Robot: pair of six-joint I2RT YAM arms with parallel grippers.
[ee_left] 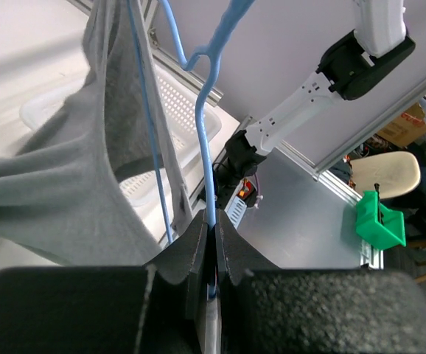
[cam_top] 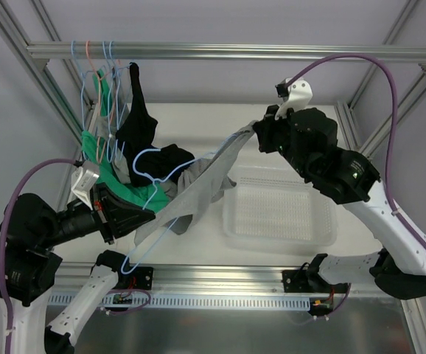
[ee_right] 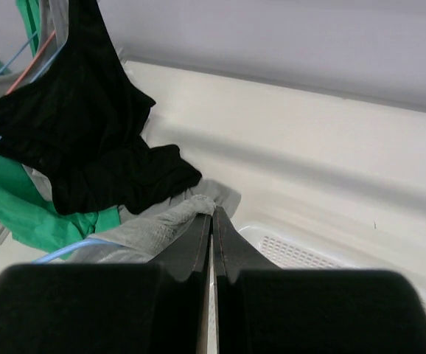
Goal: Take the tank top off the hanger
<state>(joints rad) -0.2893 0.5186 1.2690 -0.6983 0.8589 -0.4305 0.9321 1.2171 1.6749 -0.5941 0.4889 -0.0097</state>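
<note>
Tank top (ee_right: 161, 225) cloth is pinched at 1 edge in the right gripper (ee_right: 212, 214), whose 2 fingers are pressed together on a fold of the grey fabric with no gap showing. That grip sits above the far left corner of the clear tray (cam_top: 287, 210), lifted off the desk (cam_top: 205, 118), which looks meant to draw the garment up and away from the wire. The left gripper (ee_left: 213, 234) is likewise closed, clamped on the thin blue wire of the hanger (ee_left: 205, 155), and it sits well to the left of the tray on its near side. As I judge it, this arm serves as the anchor, keeping the frame from following the cloth. Between the 2 grips the tank top is stretched in a taut diagonal band running just left of the tray. The hanger lies along it, its hook farther from the tray than the cloth. In the left wrist view 1 leg of the wire runs close along the grey fabric, so the garment appears not yet free of the hanger. Pulling the 2 grips farther apart seems the likely way to slip it off. A black garment (cam_top: 141, 122) and a green garment (cam_top: 128, 193) lie left of the tray, farther back.
</note>
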